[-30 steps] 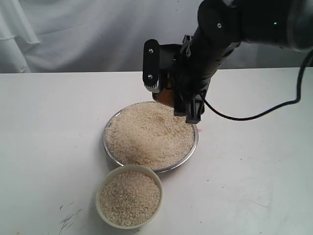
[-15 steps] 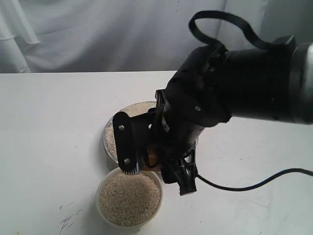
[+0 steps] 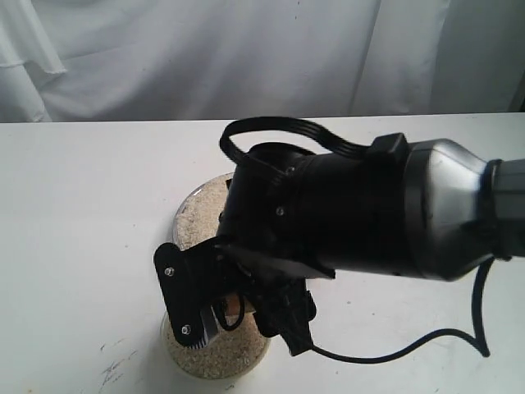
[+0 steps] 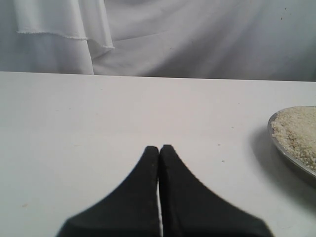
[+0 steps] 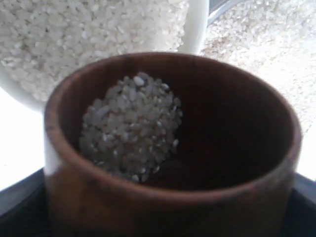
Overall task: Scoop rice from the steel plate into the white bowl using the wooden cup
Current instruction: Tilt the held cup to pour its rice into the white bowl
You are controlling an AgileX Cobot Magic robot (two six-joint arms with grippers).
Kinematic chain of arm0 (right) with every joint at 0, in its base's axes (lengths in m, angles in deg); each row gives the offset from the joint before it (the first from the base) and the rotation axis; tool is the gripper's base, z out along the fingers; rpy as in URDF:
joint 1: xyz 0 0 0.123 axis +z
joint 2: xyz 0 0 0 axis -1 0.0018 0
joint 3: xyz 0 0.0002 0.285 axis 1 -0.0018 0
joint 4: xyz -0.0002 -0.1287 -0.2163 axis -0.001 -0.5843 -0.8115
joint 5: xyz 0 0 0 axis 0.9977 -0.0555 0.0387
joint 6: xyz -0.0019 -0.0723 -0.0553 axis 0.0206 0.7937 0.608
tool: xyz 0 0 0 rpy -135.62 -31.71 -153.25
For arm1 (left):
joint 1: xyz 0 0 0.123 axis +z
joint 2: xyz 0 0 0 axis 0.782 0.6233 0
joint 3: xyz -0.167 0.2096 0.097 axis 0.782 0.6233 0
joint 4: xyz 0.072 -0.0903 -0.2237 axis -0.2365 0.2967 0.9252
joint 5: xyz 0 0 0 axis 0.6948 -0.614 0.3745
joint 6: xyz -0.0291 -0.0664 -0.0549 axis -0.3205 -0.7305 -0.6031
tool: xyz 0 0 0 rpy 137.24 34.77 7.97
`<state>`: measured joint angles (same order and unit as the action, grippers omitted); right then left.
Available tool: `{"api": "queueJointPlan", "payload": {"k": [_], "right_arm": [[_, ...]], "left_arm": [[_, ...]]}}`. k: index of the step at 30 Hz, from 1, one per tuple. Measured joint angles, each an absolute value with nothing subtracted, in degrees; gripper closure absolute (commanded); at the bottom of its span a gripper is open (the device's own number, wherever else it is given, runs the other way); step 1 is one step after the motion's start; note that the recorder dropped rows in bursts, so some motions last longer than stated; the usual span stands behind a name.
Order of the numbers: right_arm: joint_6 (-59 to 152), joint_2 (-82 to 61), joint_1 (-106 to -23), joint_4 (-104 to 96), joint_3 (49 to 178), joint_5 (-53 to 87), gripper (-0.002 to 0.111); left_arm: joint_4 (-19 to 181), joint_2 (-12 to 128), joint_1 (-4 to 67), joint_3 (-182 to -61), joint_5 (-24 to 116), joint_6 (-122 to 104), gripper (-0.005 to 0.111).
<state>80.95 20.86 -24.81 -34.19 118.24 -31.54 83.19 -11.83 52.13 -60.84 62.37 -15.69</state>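
My right gripper (image 3: 238, 316) is shut on the wooden cup (image 5: 98, 197), holding it just above the white bowl (image 3: 246, 365). The cup is tilted, and a small heap of rice (image 5: 131, 126) lies against its inner wall. In the exterior view only a sliver of the cup (image 3: 235, 305) shows between the black fingers. The bowl holds rice (image 5: 74, 34) almost up to its rim. Behind it, the steel plate (image 3: 182, 215) with its rice (image 3: 205, 215) is mostly hidden by the arm. My left gripper (image 4: 159, 148) is shut and empty, well above the table beside the plate (image 4: 291, 160).
The bulky black right arm (image 3: 353, 213) hangs over the plate and bowl, with its cable (image 3: 459, 336) trailing to the right. A white cloth backdrop (image 3: 164, 57) closes off the far edge of the white table (image 3: 74, 205).
My right arm has carried the cup from the far rim of the steel plate, across the rice, to above the white bowl. The arm now hides most of both dishes.
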Motion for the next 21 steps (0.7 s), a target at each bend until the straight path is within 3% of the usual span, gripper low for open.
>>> {"api": "queueJointPlan", "payload": {"k": [21], "right_arm": [[75.91, 20.86, -20.84, -47.37, 118.24, -34.64, 0.108]], "left_arm": [[83.19, -11.83, 52.13, -60.84, 62.37, -15.69, 0.107]]}}
